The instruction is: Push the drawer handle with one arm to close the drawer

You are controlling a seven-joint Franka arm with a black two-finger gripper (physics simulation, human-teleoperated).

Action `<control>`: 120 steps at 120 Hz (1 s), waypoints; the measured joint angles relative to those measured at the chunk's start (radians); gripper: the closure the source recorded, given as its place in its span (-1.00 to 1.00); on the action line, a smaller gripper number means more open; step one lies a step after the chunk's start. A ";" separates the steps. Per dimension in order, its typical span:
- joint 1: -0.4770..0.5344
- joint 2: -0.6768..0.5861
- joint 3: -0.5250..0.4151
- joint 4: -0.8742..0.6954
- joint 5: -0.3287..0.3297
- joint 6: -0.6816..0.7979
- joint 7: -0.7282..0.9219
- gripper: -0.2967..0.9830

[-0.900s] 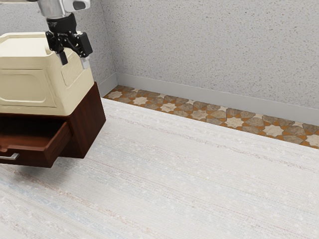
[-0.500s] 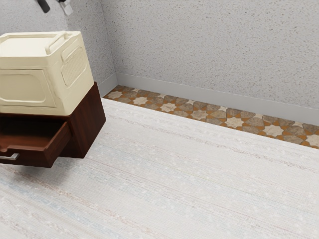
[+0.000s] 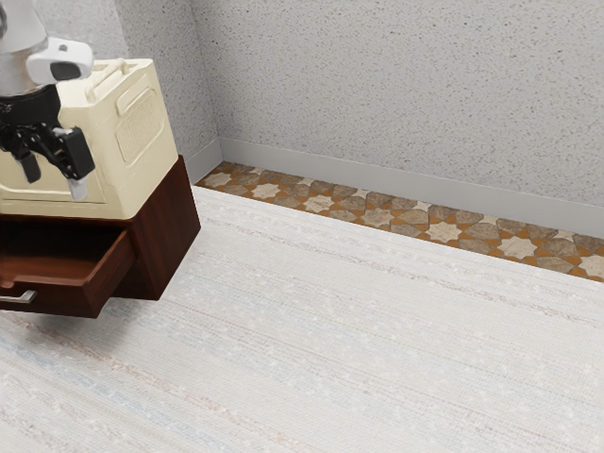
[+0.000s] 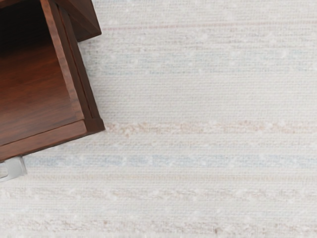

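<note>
Your fingers [image 3: 75, 156] just came down from the exterior view's top edge, now over the open drawer [image 3: 57, 253]. Good for the push, but no closing yet: drawer hasn't moved, still sticking out of the cabinet [image 3: 170, 236]. Fingers wide, nothing between them. Handle [image 3: 21, 296] is on the drawer's front, lower than the fingers and apart from them. Cream box [image 3: 142, 132] sits on the cabinet; likely snag if you cut in early. I'd get outside the handle, drop level, then push straight in. Surface [image 3: 359, 349] carries the cabinet.
</note>
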 joint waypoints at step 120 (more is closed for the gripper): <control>0.140 -0.405 0.356 -0.788 0.292 0.406 0.158 -0.53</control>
